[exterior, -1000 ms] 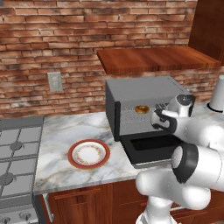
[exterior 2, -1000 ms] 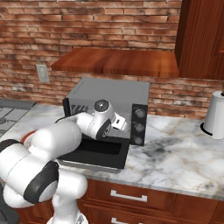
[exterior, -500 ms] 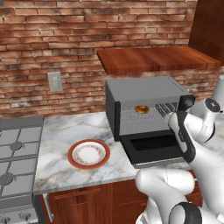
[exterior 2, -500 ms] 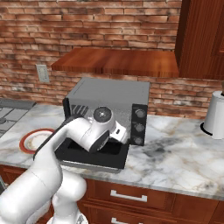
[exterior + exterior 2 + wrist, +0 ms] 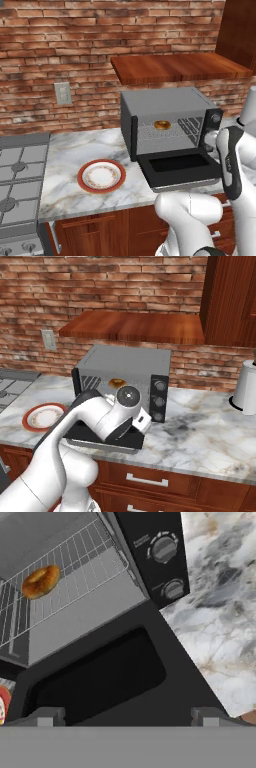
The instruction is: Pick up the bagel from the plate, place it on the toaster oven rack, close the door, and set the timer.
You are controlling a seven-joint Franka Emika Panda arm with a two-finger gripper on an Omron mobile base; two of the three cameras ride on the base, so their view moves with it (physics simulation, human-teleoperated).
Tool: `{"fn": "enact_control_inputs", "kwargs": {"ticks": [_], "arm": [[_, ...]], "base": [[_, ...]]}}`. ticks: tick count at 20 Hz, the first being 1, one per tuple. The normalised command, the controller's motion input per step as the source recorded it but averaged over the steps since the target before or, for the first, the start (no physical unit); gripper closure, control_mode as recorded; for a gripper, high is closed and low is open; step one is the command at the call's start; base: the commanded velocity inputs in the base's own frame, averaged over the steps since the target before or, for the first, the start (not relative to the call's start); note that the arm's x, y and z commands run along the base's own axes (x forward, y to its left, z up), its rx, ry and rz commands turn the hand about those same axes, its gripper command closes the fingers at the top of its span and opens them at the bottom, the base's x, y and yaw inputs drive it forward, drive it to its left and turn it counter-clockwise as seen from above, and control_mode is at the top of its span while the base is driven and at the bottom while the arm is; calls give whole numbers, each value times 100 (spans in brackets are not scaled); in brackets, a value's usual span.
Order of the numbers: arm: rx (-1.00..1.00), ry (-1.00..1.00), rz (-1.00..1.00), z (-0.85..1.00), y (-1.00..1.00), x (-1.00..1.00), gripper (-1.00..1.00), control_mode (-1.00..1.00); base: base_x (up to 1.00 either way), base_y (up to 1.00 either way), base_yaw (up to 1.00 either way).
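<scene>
The bagel [image 5: 41,581] lies on the toaster oven rack [image 5: 80,572], toward its left side, and I see the bagel [image 5: 161,124] inside the toaster oven [image 5: 167,107] from the base too. The door [image 5: 100,677] hangs open, flat in front of the oven. My gripper [image 5: 127,717] is open and empty, hovering above the door's front edge, well back from the rack. Its fingertips [image 5: 46,716] stand far apart. The plate [image 5: 101,176] sits bare on the counter left of the oven. Three round knobs [image 5: 164,548] run down the oven's right panel.
A marble counter [image 5: 210,431] stretches right of the oven, with a white paper towel roll [image 5: 246,388] at its far right. A stove [image 5: 17,175] lies left of the plate. A wooden shelf [image 5: 175,67] hangs above the oven.
The hand has drawn back out of the oven mouth and swung right, over the door's front. The bagel stays on the rack. The jaws stay open.
</scene>
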Motion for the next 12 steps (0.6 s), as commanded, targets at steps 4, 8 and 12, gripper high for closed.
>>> {"fn": "enact_control_inputs", "kwargs": {"ticks": [4, 8, 12], "arm": [[13, 13, -7, -9, -28, -33, -100, -100], [15, 17, -6, -22, -19, -15, -100, -100], [14, 14, -3, -43, -6, -3, -100, -100]], "base": [[0, 0, 0], [0, 0, 0], [0, 0, 0]]}}
